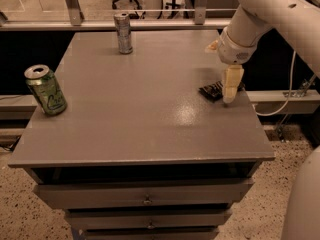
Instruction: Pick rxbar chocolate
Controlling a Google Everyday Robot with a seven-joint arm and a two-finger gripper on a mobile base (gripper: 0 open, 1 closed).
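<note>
The rxbar chocolate (212, 90), a flat black bar, lies on the grey table (140, 109) near its right edge. My gripper (220, 75) hangs from the white arm at the upper right, directly over the bar. It is open. The near finger (231, 84) points down, and its tip is at the bar's right end, covering part of it. The far finger (212, 47) shows behind the wrist, well apart from the bar. I cannot tell whether the near finger touches the bar.
A green can (46, 90) stands near the table's left edge. A slim silver can (123, 33) stands at the back middle. Drawers (145, 196) sit below the tabletop. A railing and an office chair are behind the table.
</note>
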